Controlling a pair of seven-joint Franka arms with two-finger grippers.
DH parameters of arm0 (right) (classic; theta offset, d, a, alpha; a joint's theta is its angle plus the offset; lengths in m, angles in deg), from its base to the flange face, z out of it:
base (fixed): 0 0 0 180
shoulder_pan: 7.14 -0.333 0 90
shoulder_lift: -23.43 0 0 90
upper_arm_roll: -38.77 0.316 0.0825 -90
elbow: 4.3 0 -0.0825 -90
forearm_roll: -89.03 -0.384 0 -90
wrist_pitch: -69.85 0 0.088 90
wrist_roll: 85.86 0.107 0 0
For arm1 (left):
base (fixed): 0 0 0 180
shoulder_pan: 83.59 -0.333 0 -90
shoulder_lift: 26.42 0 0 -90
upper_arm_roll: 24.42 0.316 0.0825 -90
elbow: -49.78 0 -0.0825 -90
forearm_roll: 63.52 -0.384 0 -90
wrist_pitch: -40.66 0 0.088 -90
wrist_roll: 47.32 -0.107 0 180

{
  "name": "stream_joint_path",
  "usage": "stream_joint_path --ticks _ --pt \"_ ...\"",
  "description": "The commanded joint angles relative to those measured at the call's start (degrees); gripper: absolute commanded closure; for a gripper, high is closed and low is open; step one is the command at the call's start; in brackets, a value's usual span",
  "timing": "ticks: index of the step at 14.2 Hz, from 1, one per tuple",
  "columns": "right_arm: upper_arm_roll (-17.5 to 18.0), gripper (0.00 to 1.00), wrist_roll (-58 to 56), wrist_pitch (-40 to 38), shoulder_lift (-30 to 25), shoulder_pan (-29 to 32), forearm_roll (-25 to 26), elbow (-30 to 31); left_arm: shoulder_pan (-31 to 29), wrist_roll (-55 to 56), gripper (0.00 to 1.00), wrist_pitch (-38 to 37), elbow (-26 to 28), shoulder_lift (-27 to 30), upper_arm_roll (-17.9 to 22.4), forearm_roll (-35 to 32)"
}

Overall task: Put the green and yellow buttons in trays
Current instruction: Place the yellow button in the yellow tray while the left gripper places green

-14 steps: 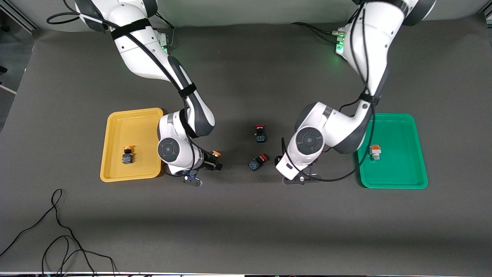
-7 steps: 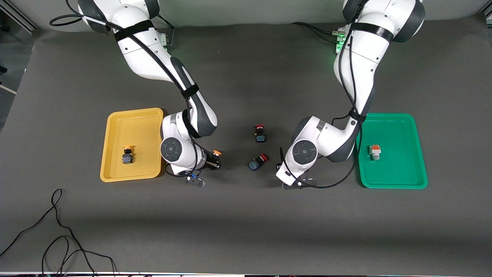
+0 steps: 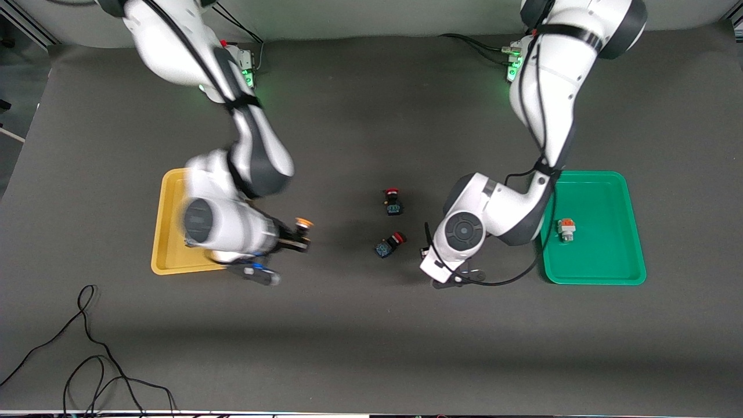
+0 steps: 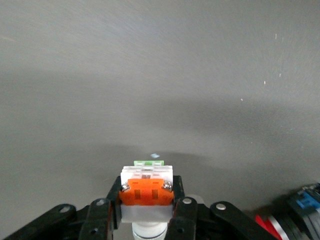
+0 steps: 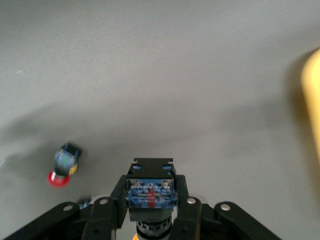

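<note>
The grey surface (image 3: pixel 360 348) carries two trays: the mustard yellow tray (image 3: pixel 168 232) toward the right arm's end and the bright green tray (image 3: pixel 603 255) toward the left arm's end. One white-and-orange button (image 3: pixel 566 228) already lies in the green tray.

The right claw (image 3: pixel 293 237) hangs over the surface just at the yellow tray's 3 o'clock edge, closed on a yellow-capped button (image 5: pixel 150 192) with a dark body. The left claw (image 4: pixel 146 212), over the surface at the green tray's 9 o'clock side, is clamped on the second white-and-orange button (image 4: pixel 146 192). Two red-capped switches (image 3: pixel 393 201) lie between the arms and are not wanted.

The step in hand looks like the carry: both arms have their last pieces. Next, each claw needs to travel over its own tray's floor, the right toward 9 o'clock, the left toward 3 o'clock, lower, and let go.
</note>
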Motion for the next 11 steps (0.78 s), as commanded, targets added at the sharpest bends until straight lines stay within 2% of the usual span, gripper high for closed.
stream_joint_path --ticks 1,3,5,7,9,10,11 --pt "-7.93 1.00 -10.86 -10.00 -7.19 -0.44 -0.16 2.68 -4.50 -5.66 0.84 -8.52 2.00 8.56 -0.58 2.97" --pt "-15.58 1.00 -20.35 -12.58 -8.60 -0.97 0.54 6.35 -9.67 -14.00 0.84 -15.90 3.49 12.61 -0.58 4.39" --pt "-19.03 1.00 -28.19 -9.18 -8.78 -1.23 1.86 12.94 -15.56 -22.79 0.84 -17.25 8.91 17.35 -0.41 3.96" --pt "-19.22 1.00 -31.54 1.86 -8.87 -1.24 1.86 22.16 -22.23 -33.59 0.84 -15.85 14.72 20.61 -0.23 2.12" --pt "-18.69 1.00 -37.06 14.43 -7.82 -1.67 1.17 30.25 -28.91 -42.66 0.84 -14.09 17.29 20.98 -0.14 -0.78" --pt "-18.52 1.00 -38.05 19.10 -6.77 -1.76 0.72 32.90 -30.95 -45.13 0.83 -10.69 19.47 20.37 -0.14 -2.45" --pt "-17.73 0.81 -38.06 20.63 -5.28 -2.02 -0.76 33.36 -31.75 -45.42 0.83 -4.57 23.50 20.19 -0.05 -4.12"
